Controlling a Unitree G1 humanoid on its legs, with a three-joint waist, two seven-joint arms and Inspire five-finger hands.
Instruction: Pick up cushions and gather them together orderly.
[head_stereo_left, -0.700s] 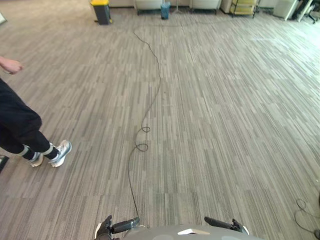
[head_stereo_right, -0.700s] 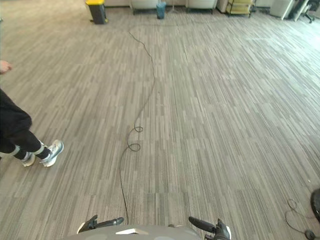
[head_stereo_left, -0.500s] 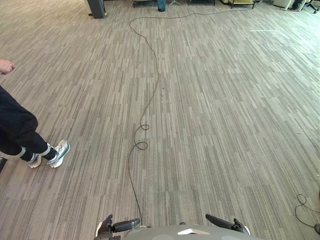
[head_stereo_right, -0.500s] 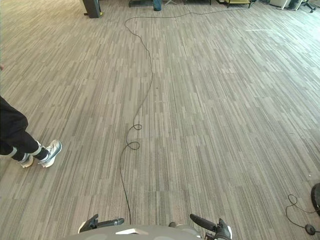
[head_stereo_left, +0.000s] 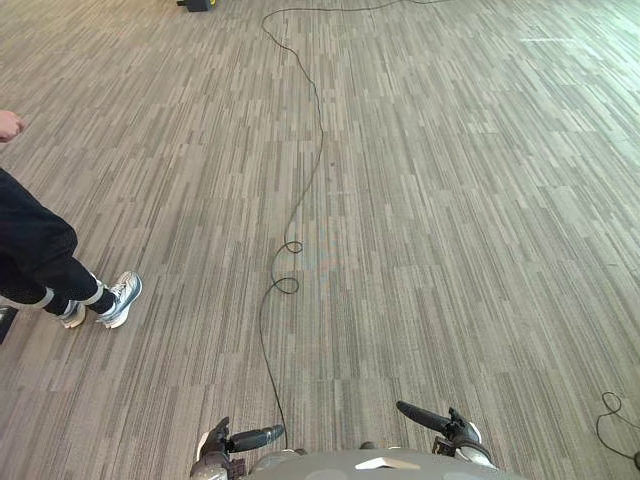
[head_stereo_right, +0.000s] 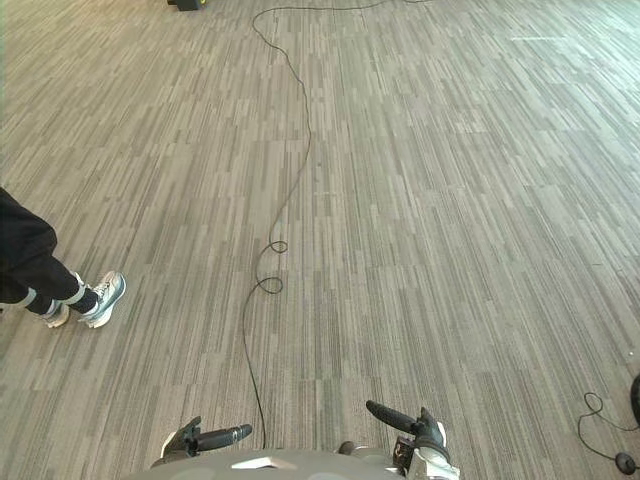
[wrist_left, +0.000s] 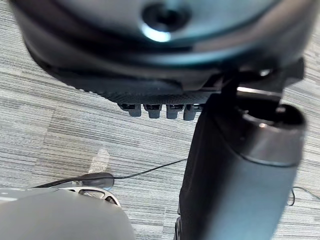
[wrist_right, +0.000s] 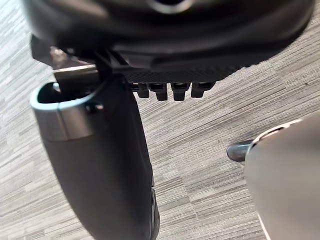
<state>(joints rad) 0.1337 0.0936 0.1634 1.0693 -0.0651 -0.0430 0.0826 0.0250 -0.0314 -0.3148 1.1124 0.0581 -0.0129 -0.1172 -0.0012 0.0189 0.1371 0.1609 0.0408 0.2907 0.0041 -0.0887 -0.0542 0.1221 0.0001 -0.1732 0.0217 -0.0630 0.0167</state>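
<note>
Cushions are what you are after, and from this stance you cannot tell where they lie; neither robot hand has one. The left robot hand (head_stereo_left: 243, 439) and the right robot hand (head_stereo_left: 441, 427) hang low and close in front of you, well apart from each other. Each is relaxed and spread, its thumb standing out, with nothing between thumb and fingers. Its own wrist view shows the same, with only floor past the fingers. Ahead of both robot hands stretches the grey striped carpet floor (head_stereo_left: 460, 200). A person in dark trousers and pale grey trainers (head_stereo_left: 55, 265) stands well off to the outer side of the left robot hand and somewhat ahead of it. By my reading you are in the search step, with no pick begun. The next move calls for turning or walking until a cushion comes into sight. Give that person room on the left as you go, and keep both robot hands spread, ready to close on the first cushion you reach.
</note>
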